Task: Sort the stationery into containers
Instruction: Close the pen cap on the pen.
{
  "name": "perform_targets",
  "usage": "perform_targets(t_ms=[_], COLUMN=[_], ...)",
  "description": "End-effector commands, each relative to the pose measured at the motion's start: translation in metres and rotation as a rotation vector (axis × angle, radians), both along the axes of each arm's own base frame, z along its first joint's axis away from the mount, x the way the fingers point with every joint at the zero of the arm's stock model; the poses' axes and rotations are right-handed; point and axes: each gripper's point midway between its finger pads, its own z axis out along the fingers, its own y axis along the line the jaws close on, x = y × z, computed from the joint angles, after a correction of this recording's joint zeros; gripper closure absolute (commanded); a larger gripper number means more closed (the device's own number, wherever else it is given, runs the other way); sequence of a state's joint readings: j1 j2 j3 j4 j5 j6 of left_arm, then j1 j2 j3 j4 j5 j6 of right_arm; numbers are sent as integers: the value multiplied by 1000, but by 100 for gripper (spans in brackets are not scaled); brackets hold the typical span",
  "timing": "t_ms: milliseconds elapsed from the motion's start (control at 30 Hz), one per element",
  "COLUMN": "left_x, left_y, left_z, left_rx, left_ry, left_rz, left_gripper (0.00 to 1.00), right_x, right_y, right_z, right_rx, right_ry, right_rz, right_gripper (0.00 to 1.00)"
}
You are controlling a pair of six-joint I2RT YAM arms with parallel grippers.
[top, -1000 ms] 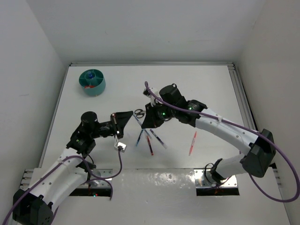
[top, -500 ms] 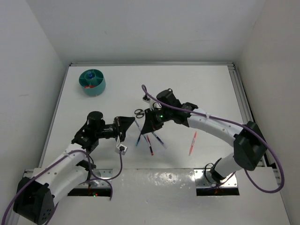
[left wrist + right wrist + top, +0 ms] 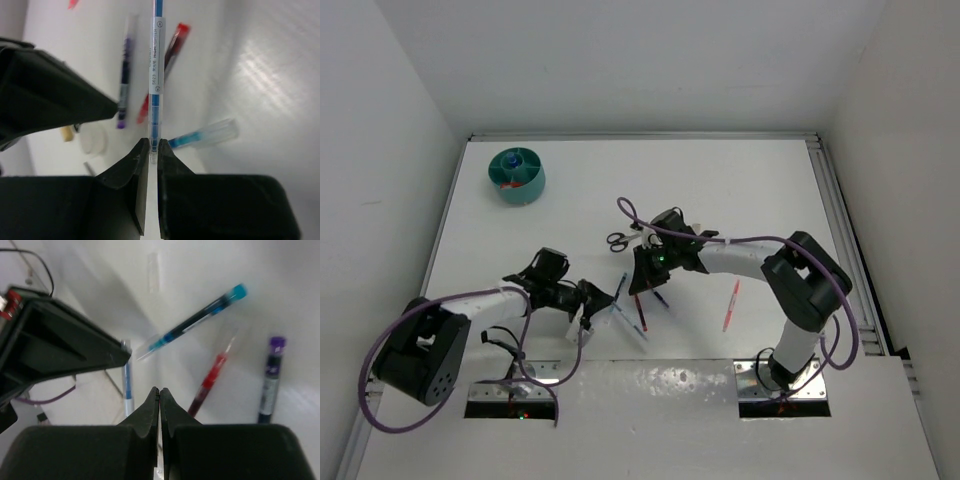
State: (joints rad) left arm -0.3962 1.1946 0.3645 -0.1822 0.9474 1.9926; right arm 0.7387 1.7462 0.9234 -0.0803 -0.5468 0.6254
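Note:
My left gripper (image 3: 603, 297) is low over the table and shut on the near end of a blue pen (image 3: 157, 70), which lies straight ahead of the fingertips in the left wrist view (image 3: 154, 146). Beside it lie a red pen (image 3: 172, 47), a purple pen (image 3: 125, 82) and a teal-inked clear pen (image 3: 202, 136). My right gripper (image 3: 638, 284) is shut and empty just above the same cluster (image 3: 159, 390), with the blue pen (image 3: 127, 385) to its left and the red pen (image 3: 210, 382) to its right. The teal organiser (image 3: 516, 176) stands at the far left.
Black scissors (image 3: 618, 241) lie just beyond the pens. A lone red pen (image 3: 731, 305) lies to the right. A whitish tape roll (image 3: 94, 140) and a beige eraser (image 3: 67, 133) lie near the right gripper. A small white piece (image 3: 153, 265) lies farther off.
My left arm has swung right and down to the pens and its jaws now pinch the blue pen. My right gripper has dropped closer to the same pens.

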Motion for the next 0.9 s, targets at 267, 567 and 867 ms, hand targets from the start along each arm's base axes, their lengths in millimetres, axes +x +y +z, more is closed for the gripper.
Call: perform_targets(t_ms=[267, 567, 867], left_x=[-11, 4, 22], left_y=[-12, -7, -2], left_z=[4, 19, 38], left_rx=[-81, -84, -85], left_ry=[-421, -466, -484], left_rz=[-387, -332, -240], left_gripper=[100, 100, 100], right_x=[29, 7, -14], right_y=[8, -1, 6], right_z=[10, 37, 20], right_rx=[32, -79, -128], right_ry=[-133, -244, -238], right_rz=[14, 139, 184], right_gripper=[100, 34, 29])
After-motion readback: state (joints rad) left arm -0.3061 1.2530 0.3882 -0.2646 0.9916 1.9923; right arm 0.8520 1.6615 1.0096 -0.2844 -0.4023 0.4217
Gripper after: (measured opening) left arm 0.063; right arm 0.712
